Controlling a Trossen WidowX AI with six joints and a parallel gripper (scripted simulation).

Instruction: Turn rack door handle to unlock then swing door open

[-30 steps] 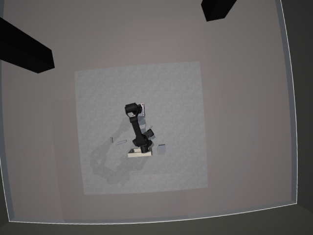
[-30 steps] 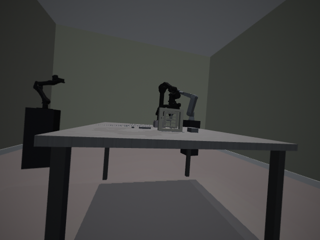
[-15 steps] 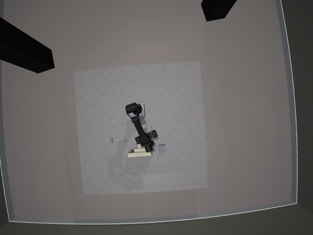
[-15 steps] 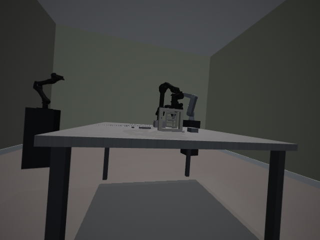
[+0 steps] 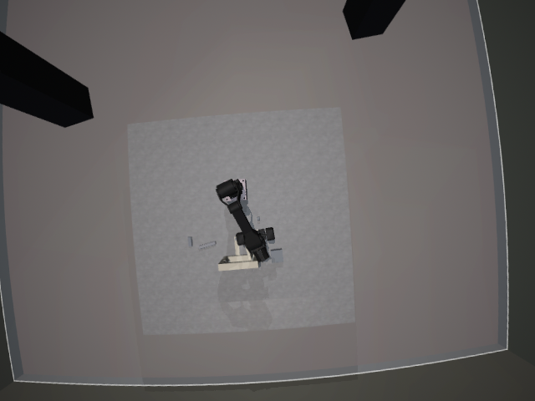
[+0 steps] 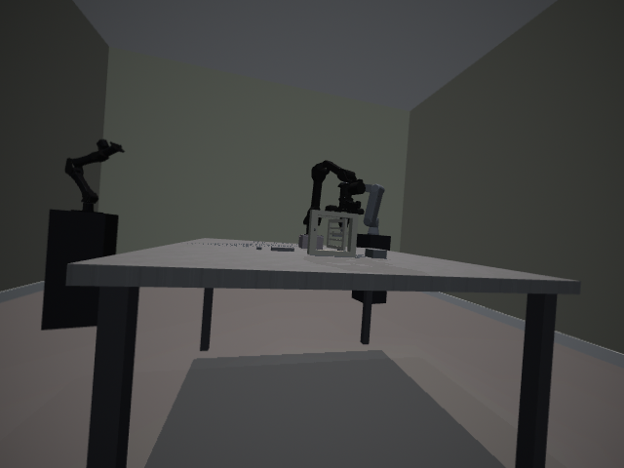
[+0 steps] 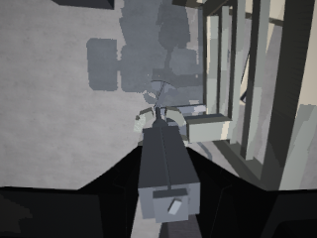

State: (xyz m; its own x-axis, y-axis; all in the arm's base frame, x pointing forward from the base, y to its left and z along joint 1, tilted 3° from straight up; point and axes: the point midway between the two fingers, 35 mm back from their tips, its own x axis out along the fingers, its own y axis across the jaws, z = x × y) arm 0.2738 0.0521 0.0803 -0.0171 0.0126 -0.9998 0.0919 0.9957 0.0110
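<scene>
The pale rack frame (image 5: 238,266) (image 6: 310,234) stands upright on the table (image 6: 322,277). Its slatted door (image 5: 236,246) (image 6: 334,235) (image 7: 208,131) stands swung out from the frame on the arm-base side; I cannot tell its exact angle. My gripper (image 6: 344,207) (image 7: 162,152) points down beside the door's free edge and is shut on the pale handle (image 7: 176,117), which shows in the wrist view as curved parts around the fingertips. The arm hides the handle in the top view, and the handle's exact turn cannot be told.
A grey block (image 5: 277,255) (image 6: 375,253) lies just beside the frame. A small grey piece (image 5: 190,241) and a slim ridged piece (image 5: 207,245) lie on the opposite side. Other arms on pedestals stand beyond the table in the exterior view.
</scene>
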